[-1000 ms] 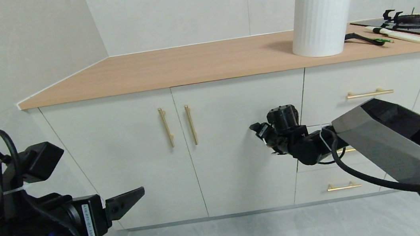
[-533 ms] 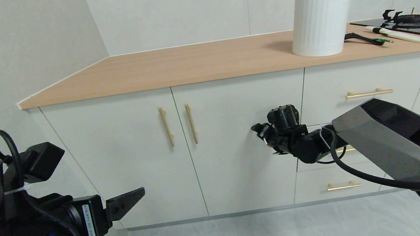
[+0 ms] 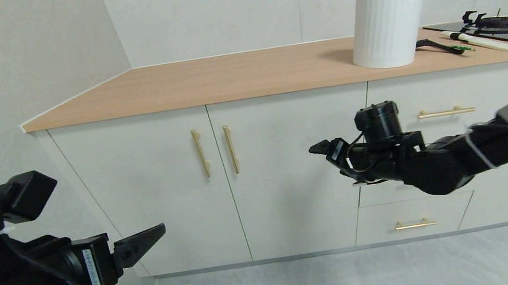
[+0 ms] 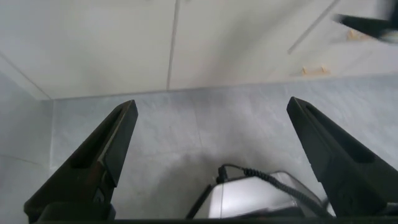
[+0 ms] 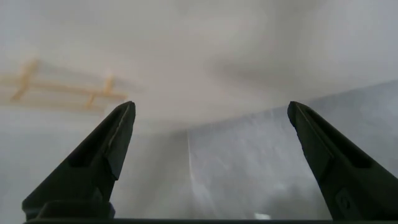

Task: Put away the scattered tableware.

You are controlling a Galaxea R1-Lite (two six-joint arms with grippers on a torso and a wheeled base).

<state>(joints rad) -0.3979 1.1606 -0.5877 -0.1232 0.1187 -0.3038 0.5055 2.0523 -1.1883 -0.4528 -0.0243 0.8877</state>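
Note:
On the wooden counter (image 3: 226, 75) stands a tall white ribbed container (image 3: 387, 19). Just right of it lie a black-handled utensil (image 3: 438, 46), a thin green stick (image 3: 463, 47) and a long white utensil (image 3: 479, 41). My right gripper (image 3: 325, 148) hangs in front of the cabinet doors, well below the counter's edge. Its fingers (image 5: 106, 155) stand open with nothing between them. My left gripper (image 3: 158, 230) is low at the left, above the floor. It is open and empty too, with its fingers (image 4: 102, 158) spread wide.
A black gas hob (image 3: 501, 25) sits at the counter's far right. Below are two cabinet doors with gold handles (image 3: 216, 151) and drawers (image 3: 446, 112) to the right. A tiled wall (image 3: 7, 71) closes the left side. Grey floor (image 3: 324, 279) lies in front.
My right arm has swung up and to the right, so its gripper is now higher before the cabinet. My left arm has shifted slightly left.

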